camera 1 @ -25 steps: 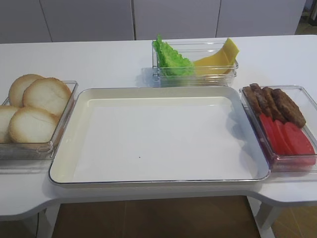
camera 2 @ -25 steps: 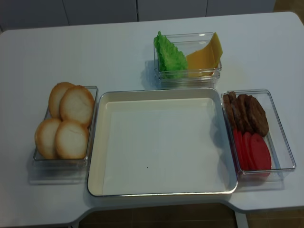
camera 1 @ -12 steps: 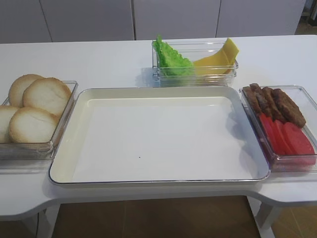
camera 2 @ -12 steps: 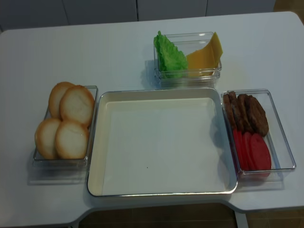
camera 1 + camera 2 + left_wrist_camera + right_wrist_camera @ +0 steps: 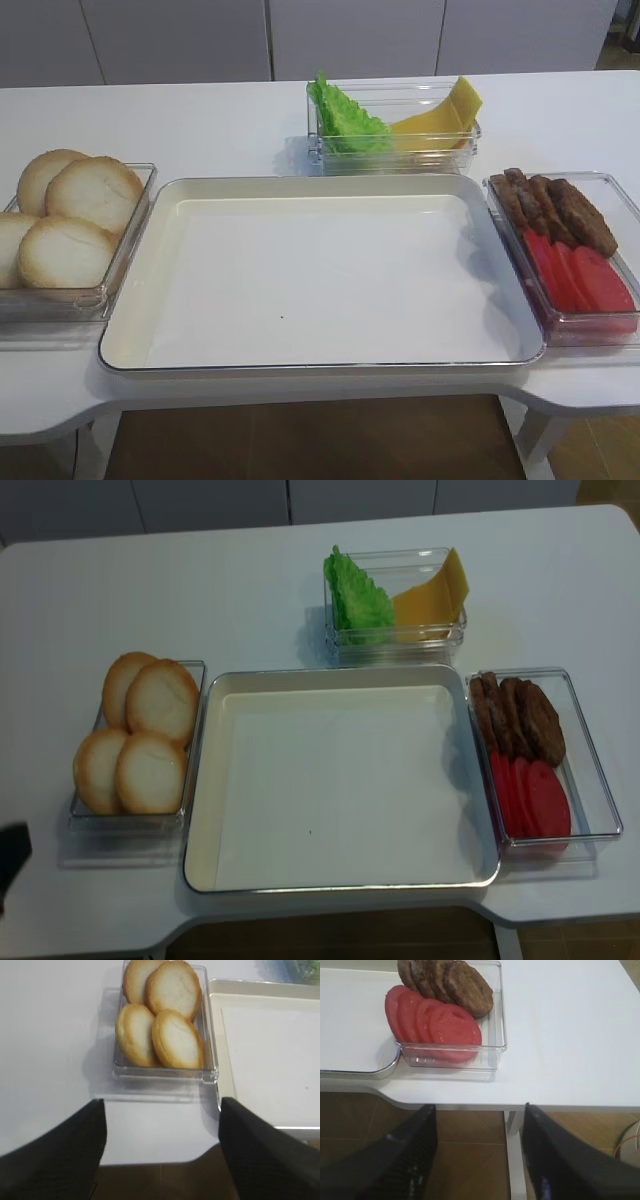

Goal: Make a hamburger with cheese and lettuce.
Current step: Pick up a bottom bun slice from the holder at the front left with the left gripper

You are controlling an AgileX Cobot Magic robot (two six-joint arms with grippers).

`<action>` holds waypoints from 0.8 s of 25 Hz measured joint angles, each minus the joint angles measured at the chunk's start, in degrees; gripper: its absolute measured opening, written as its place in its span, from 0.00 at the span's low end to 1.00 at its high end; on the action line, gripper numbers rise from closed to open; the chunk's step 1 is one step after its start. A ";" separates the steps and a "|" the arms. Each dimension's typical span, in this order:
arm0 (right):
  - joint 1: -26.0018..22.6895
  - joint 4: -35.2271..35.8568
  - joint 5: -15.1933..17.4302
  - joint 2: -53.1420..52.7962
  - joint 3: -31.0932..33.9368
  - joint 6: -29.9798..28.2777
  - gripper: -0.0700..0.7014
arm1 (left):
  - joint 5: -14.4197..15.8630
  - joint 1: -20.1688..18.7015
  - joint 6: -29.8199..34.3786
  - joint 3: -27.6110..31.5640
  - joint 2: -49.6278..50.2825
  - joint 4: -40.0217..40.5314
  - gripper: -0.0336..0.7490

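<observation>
Left gripper [image 5: 160,1152] has crept in; four bun halves [image 5: 139,747] wait.

1. The exterior high view looks from the table's [image 5: 200,125] front edge toward its back edge, angled down.
2. The realsense view looks down more steeply; both share the tray [image 5: 340,680] and all three boxes.
3. The right wrist view faces the front right corner (close in).
4. The left wrist view faces the front left edge, over the bun halves [image 5: 162,1015].
</observation>
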 joint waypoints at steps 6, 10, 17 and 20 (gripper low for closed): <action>0.00 0.00 0.00 0.00 0.00 0.00 0.64 | -0.67 0.00 0.00 -11.06 15.09 0.00 0.71; 0.00 0.00 0.00 0.00 0.00 0.00 0.64 | 0.90 0.00 0.00 -20.19 26.99 0.84 0.71; 0.00 0.00 0.00 0.00 0.00 0.00 0.64 | 7.83 1.45 2.84 -35.17 44.83 1.07 0.71; 0.00 0.00 0.00 0.00 0.00 0.00 0.64 | 11.67 4.57 7.50 -40.29 51.09 -2.19 0.71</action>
